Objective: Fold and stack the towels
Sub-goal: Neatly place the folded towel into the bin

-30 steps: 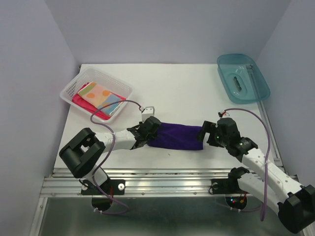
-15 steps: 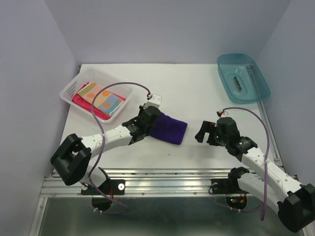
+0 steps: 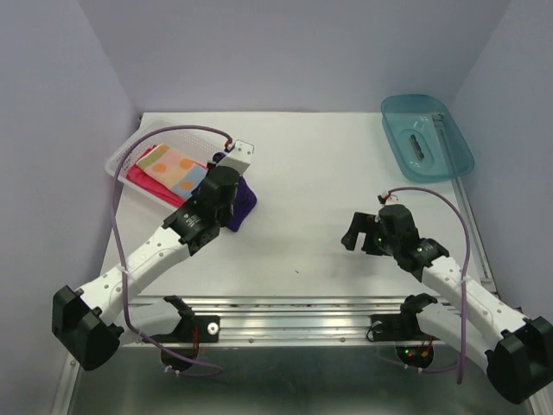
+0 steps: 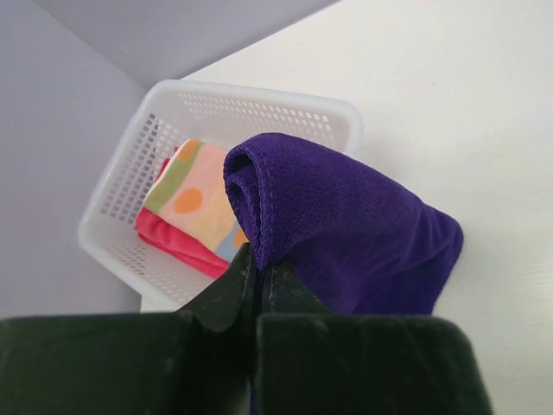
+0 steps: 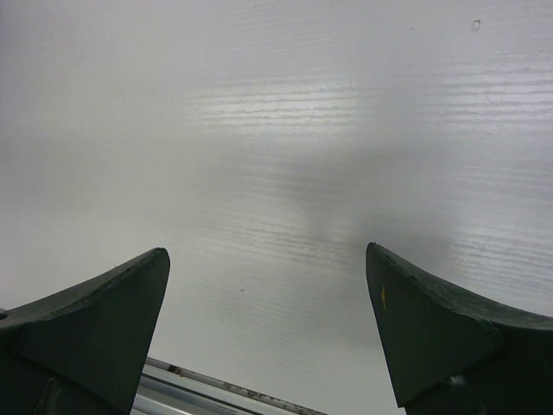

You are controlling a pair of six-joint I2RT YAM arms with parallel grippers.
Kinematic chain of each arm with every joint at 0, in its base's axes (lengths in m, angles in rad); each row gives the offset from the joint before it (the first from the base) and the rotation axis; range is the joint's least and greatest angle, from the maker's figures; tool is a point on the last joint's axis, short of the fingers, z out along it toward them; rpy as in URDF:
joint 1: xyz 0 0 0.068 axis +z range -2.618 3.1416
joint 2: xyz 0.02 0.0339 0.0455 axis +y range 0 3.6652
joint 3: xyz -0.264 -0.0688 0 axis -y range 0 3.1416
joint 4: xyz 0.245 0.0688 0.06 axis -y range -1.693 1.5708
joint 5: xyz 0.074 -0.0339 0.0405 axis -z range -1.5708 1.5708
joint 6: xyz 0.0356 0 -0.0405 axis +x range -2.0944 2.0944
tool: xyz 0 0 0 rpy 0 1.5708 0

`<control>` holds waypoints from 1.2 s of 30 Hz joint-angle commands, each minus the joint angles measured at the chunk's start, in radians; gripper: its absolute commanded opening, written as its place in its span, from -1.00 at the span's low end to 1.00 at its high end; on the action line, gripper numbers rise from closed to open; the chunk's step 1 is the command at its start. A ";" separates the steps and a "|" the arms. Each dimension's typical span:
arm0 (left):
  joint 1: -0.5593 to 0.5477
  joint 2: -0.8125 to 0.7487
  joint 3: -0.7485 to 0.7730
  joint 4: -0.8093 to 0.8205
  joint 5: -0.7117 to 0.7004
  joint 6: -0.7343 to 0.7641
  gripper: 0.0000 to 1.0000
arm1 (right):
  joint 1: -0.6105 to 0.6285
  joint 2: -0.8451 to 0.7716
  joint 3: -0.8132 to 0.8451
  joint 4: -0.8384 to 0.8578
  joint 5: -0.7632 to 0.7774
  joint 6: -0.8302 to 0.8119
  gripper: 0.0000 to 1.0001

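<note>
- We count three towels. The purple towel (image 4: 346, 233) is pinched at its folded edge in our closed left hand (image 4: 257, 275), just beside the one white basket (image 4: 130, 186).
- Two lie stacked inside that basket: the dotted orange towel (image 3: 177, 169) on the pink-red towel (image 3: 143, 180).
- Our right hand (image 5: 266, 259) gapes wide above the bench (image 3: 328, 173), gripping nothing.
- One teal tray (image 3: 449, 160) sits at the far right.

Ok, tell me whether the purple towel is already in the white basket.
No: the purple towel hangs pinched in the left tool outside the basket, which holds the dotted towel and pink towel.
</note>
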 commanded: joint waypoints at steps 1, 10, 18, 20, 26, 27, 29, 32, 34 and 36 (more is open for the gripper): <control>0.065 -0.003 0.098 -0.063 0.040 0.117 -1.00 | 0.007 -0.017 0.051 0.048 -0.015 -0.010 1.00; 0.202 0.028 0.251 -0.183 0.057 0.264 -1.00 | 0.005 0.010 0.042 0.058 -0.015 -0.009 1.00; 0.226 -0.006 0.303 -0.175 0.125 0.324 -1.00 | 0.005 0.019 0.046 0.058 -0.010 -0.009 1.00; 0.231 -0.001 0.320 -0.158 0.126 0.327 -1.00 | 0.005 0.016 0.043 0.060 -0.005 -0.009 1.00; 0.277 0.026 0.365 -0.150 0.152 0.362 -1.00 | 0.005 0.013 0.045 0.058 0.010 -0.006 1.00; 0.292 0.035 0.372 -0.152 0.157 0.367 -1.00 | 0.005 0.016 0.045 0.058 0.014 -0.006 1.00; 0.311 0.060 0.372 -0.150 0.155 0.376 -1.00 | 0.005 0.021 0.048 0.055 0.016 -0.006 1.00; 0.357 0.095 0.377 -0.152 0.187 0.396 -1.00 | 0.007 0.024 0.046 0.052 0.027 -0.004 1.00; 0.380 0.111 0.371 -0.147 0.242 0.399 -1.00 | 0.005 0.026 0.049 0.054 0.031 -0.004 1.00; 0.409 0.129 0.354 -0.118 0.278 0.413 -1.00 | 0.005 0.027 0.051 0.051 0.034 -0.004 1.00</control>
